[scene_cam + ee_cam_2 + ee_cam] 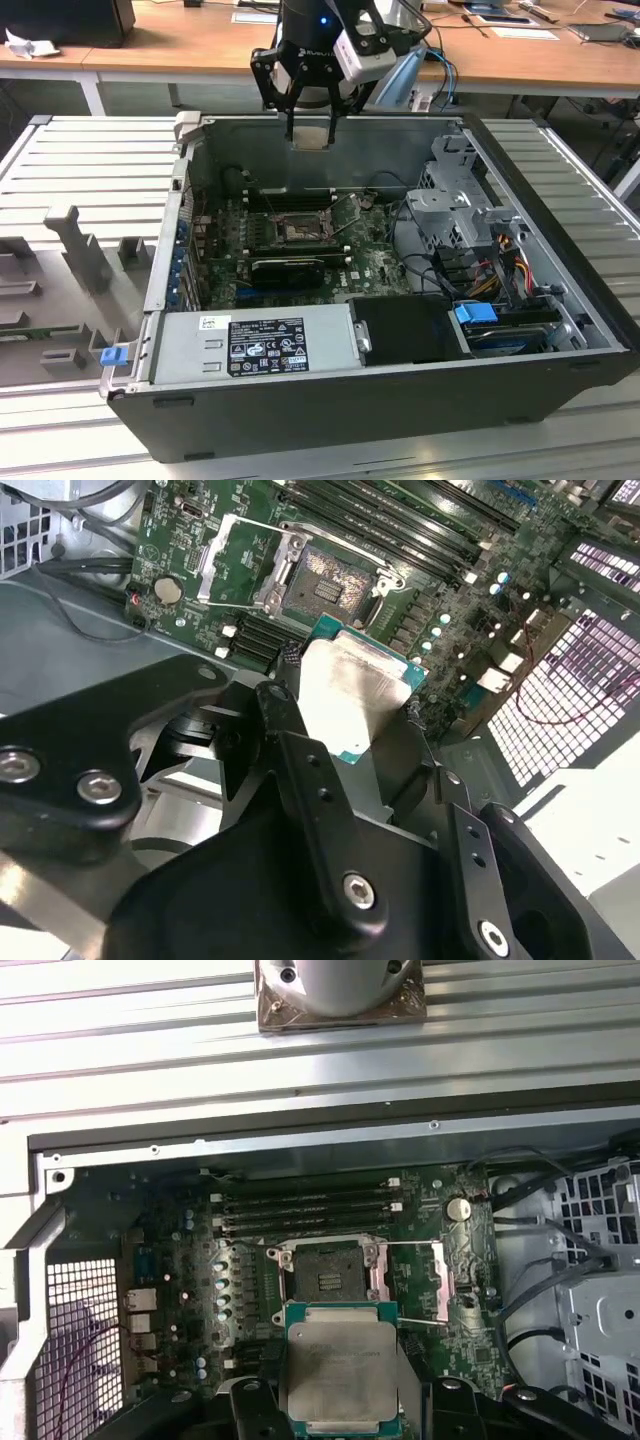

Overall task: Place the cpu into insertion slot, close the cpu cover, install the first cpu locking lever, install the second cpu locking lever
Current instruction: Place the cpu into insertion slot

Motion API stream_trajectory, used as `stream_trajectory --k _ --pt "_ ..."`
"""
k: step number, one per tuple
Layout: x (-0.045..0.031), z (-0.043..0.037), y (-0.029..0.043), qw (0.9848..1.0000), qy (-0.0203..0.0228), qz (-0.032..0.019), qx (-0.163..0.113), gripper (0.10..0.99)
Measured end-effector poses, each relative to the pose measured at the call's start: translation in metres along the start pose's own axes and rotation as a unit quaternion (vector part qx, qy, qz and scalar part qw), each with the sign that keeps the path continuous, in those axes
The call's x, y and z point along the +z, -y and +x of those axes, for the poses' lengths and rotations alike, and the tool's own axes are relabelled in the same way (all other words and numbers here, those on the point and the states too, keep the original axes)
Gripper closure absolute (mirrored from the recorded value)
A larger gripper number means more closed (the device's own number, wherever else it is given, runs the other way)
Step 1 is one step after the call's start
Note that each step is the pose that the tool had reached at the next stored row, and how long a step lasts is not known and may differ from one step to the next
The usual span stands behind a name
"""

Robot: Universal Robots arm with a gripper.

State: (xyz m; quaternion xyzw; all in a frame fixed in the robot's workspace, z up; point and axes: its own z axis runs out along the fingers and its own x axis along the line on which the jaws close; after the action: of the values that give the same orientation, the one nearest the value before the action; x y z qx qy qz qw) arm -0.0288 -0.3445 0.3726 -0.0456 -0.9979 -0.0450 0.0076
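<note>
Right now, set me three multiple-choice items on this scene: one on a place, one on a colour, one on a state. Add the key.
1. Where is the cpu?
A) in the insertion slot
B) in the gripper, above the motherboard
C) on the floor

2. What colour is the motherboard?
A) green
B) red
C) white

3. The cpu cover is:
A) shut over the insertion slot
B) missing
C) swung open beside the insertion slot

Key:
1 B, the gripper clamps the cpu over the motherboard.
2 A, green shows all around the insertion slot.
3 C, the frame is flipped aside and the insertion slot sits bare.
</note>
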Motion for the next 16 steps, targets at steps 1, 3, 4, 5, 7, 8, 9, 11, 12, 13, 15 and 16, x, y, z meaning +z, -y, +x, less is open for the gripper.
stream_trajectory --k 1,3,4,5,7,8,9,11,12,13,15,16 --pt "0.0000 0.0001 0.0000 1.0000 0.0001 0.0000 0.001 0.561" --pt "0.0000 0.0001 0.0000 1.0000 0.0004 0.0000 0.005 0.561" --pt "0.0000 0.0002 0.0000 1.0000 0.0007 -0.0001 0.008 0.561" --pt "0.0001 0.0002 0.0000 0.9999 0.0010 -0.0001 0.011 0.561" --pt "0.0012 0.0001 0.0000 0.9999 0.0011 -0.0002 0.012 0.561" --pt "0.0030 0.0001 0.0002 0.9999 0.0011 -0.0002 0.012 0.561" --pt "0.0035 0.0005 0.0003 0.9999 0.0016 -0.0001 0.013 0.561" --pt "0.0039 0.0004 0.0004 0.9997 0.0027 -0.0004 0.025 0.561" --pt "0.0040 0.0004 0.0004 0.9996 0.0030 -0.0004 0.029 0.561" --pt "0.0042 0.0005 0.0004 0.9995 0.0034 -0.0005 0.033 0.561" --pt "0.0046 0.0004 0.0004 0.9992 0.0040 -0.0006 0.040 0.561" --pt "0.0047 0.0004 0.0004 0.9991 0.0043 -0.0007 0.043 0.561"
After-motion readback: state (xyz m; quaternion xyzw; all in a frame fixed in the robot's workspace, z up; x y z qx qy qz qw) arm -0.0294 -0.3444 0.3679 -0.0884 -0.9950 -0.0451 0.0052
